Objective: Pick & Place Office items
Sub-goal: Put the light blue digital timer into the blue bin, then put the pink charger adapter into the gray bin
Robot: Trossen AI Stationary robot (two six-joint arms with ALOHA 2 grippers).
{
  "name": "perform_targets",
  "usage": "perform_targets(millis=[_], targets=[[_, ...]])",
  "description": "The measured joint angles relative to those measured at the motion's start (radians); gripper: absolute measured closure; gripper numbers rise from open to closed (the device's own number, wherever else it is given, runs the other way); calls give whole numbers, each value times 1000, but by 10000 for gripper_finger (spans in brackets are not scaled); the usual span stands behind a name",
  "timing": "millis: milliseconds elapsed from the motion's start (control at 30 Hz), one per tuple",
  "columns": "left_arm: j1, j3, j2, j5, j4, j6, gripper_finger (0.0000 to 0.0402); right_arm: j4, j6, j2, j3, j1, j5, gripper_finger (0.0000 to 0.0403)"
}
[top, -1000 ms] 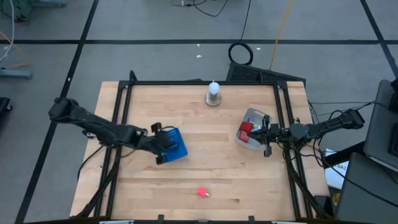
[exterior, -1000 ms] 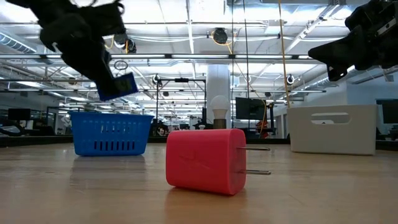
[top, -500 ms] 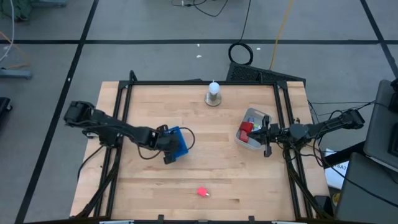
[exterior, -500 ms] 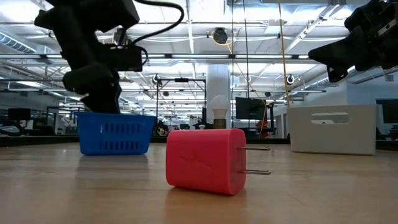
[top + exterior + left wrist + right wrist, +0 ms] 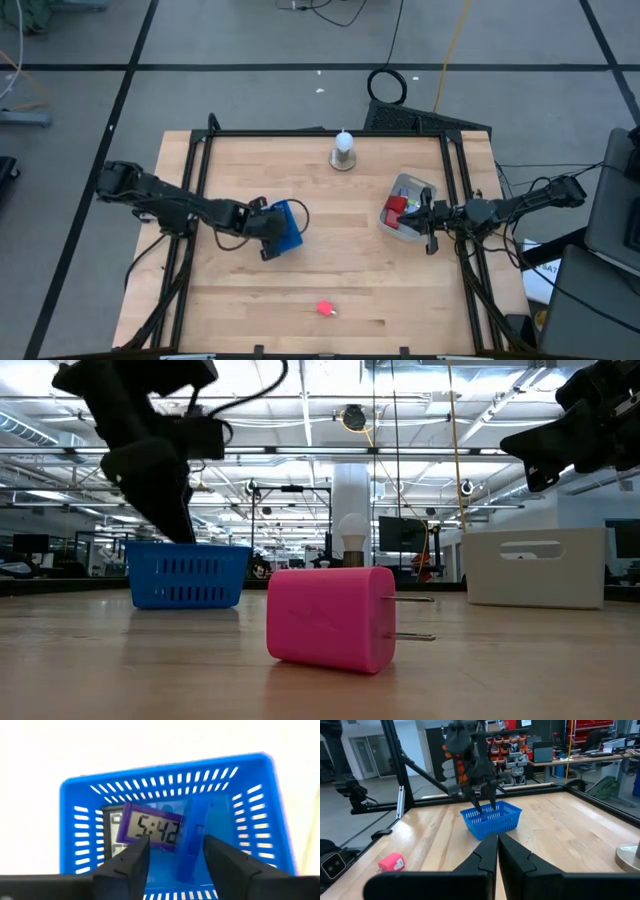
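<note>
A pink plug adapter (image 5: pixel 325 308) (image 5: pixel 325 618) lies on its side near the table's near edge, prongs level. A blue slotted basket (image 5: pixel 287 228) (image 5: pixel 75 820) (image 5: pixel 185 572) holds a purple-framed digital clock (image 5: pixel 150 828), a flat blue piece (image 5: pixel 192 837) standing on edge, and a dark piece (image 5: pixel 111 827) behind the clock. My left gripper (image 5: pixel 268 228) (image 5: pixel 172 862) hangs open just above the basket's left part, fingers pointing down. My right gripper (image 5: pixel 428 218) (image 5: pixel 497 851) is shut, hovering at the right side of a grey container (image 5: pixel 408 188) with red pieces (image 5: pixel 395 210) inside.
A light bulb on a round base (image 5: pixel 343 150) stands at the table's far middle. The black frame rails (image 5: pixel 200 180) run along the table's left, right and far sides. Bare wood lies between the basket, the plug and the grey container (image 5: pixel 535 565).
My left gripper, which carried a flat blue piece above the basket a second ago, moved right and down into the basket, then rose a little. The blue piece now stands inside the basket. The basket slid slightly toward the table's right.
</note>
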Motion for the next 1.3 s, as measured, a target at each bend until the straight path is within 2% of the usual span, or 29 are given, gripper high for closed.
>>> perform_targets(millis=[133,267,400,500,600,733,833,1033,1300], targets=[[-13,0,-101,-58,1,6,198,0,0,0,0,0,2,395],[-74,0,-250,-193,16,32,205,4,0,0,0,0,4,394],[-190,-1,-425,-438,25,38,255,8,-1,0,0,0,4,394],[-281,-24,-546,-518,25,66,323,7,-5,0,0,0,4,394],[-363,-81,-671,-524,86,122,387,4,-7,3,0,0,3,394],[-435,-218,-844,-524,235,194,389,4,-7,16,0,0,3,394],[-437,-317,-954,-524,285,194,399,6,-8,29,0,0,3,394],[-362,-477,-1104,-510,413,237,399,34,-15,53,0,0,4,394],[-179,-524,-1220,-390,257,154,400,67,-27,101,0,0,4,394]])
